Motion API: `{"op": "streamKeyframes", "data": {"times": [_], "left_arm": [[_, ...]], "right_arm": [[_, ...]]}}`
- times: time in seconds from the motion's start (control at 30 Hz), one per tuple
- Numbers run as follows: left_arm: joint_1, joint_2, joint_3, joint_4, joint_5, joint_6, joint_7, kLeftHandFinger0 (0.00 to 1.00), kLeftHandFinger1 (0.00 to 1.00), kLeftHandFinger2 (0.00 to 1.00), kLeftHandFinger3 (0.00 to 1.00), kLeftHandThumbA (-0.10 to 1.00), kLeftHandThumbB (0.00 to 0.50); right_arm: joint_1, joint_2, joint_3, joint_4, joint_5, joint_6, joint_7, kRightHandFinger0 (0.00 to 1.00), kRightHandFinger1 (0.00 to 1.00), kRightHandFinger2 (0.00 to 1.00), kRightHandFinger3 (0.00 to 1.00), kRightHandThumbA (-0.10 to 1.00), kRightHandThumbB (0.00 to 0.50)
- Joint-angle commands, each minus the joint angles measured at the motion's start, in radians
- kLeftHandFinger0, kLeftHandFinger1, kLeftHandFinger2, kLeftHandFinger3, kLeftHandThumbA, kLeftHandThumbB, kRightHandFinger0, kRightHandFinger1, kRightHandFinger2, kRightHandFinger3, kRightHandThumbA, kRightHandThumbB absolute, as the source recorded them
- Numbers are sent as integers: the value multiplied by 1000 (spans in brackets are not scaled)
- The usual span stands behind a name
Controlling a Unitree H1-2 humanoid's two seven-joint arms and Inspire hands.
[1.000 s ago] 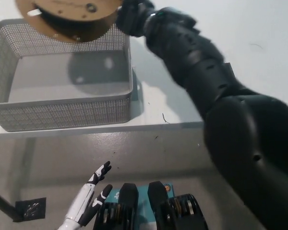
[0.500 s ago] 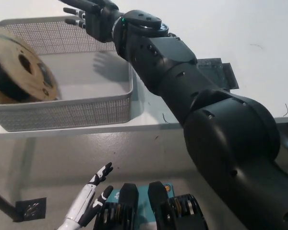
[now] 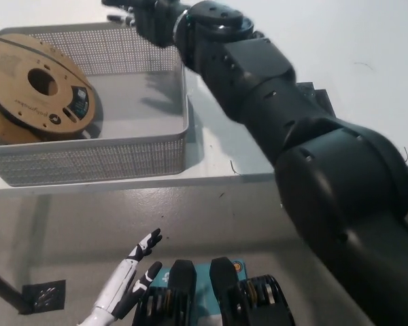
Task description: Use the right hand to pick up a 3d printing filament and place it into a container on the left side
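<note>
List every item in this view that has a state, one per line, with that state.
filament spool: inside the basket, tilted against its left side, held by nothing.
mesh basket: upright on the table, holding only the spool.
right hand: above the basket's far right corner, holding nothing, partly cut off by the picture's top.
left hand: resting low, below the table edge, open, fingers apart.

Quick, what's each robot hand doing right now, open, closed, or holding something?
Left robot hand: open, holding nothing, resting low below the table edge.
Right robot hand: open, holding nothing, above the mesh basket's far rim; the filament spool lies inside.
</note>
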Motion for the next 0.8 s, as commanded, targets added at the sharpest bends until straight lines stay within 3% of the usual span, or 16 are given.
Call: {"op": "streamKeyframes", "data": {"times": [0.0,0.07,0.13,0.2,0.23,0.27,0.33,0.37,0.43,0.53,0.57,0.63,0.67,0.77], "left_arm": [[-12,5,4,-21,-15,-42,-11,1000,1000,1000,1000,1000,286],[-10,8,3,-24,-12,-42,-12,1000,1000,1000,1000,1000,281],[-12,10,8,-25,-7,-42,-14,1000,1000,1000,1000,1000,280],[-10,5,12,-25,-5,-42,-16,1000,1000,1000,1000,1000,283],[-10,1,15,-23,-11,-42,-19,1000,1000,1000,1000,1000,283],[-11,0,13,-22,-12,-42,-17,1000,1000,1000,1000,1000,272],[-14,-1,11,-17,-13,-42,-16,1000,1000,1000,1000,1000,267],[-15,-3,12,-15,-13,-42,-16,1000,1000,1000,1000,1000,270],[-16,-4,13,-13,-8,-42,-13,1000,1000,1000,1000,1000,269],[-16,-8,16,-11,8,-42,0,1000,1000,1000,1000,1000,251],[-17,-8,13,-10,12,-42,4,1000,1000,1000,1000,1000,241],[-17,-8,12,-10,12,-42,4,1000,1000,1000,1000,1000,241],[-19,-10,11,-6,18,-42,11,1000,1000,1000,1000,1000,243],[-19,-14,5,6,24,-42,22,1000,1000,1000,1000,1000,245]], "right_arm": [[-103,-86,15,-71,-14,-68,60,1000,1000,1000,1000,892,499],[-97,-144,45,-122,-34,-62,117,1000,1000,1000,1000,926,500],[-76,-190,60,-191,-33,-45,162,1000,1000,1000,1000,873,472],[-34,-225,54,-297,-10,23,172,1000,1000,1000,1000,792,485],[12,-256,44,-411,13,88,186,1000,1000,1000,1000,812,490],[46,-279,58,-485,9,102,210,1000,1000,1000,1000,831,443],[110,-325,97,-632,-13,109,247,1000,1000,1000,1000,895,457],[153,-359,116,-734,-18,140,265,1000,1000,1000,1000,865,498],[190,-383,124,-822,-10,179,274,1000,1000,1000,1000,860,500],[300,-430,102,-1063,47,291,274,1000,1000,1000,1000,794,437],[329,-444,102,-1120,58,297,285,1000,1000,1000,1000,827,415],[334,-446,102,-1131,59,302,284,1000,1000,1000,1000,828,415],[382,-463,103,-1221,57,296,283,1000,1000,1000,1000,848,439],[547,-512,109,-1489,15,238,270,1000,1000,1000,1000,916,422]]}}
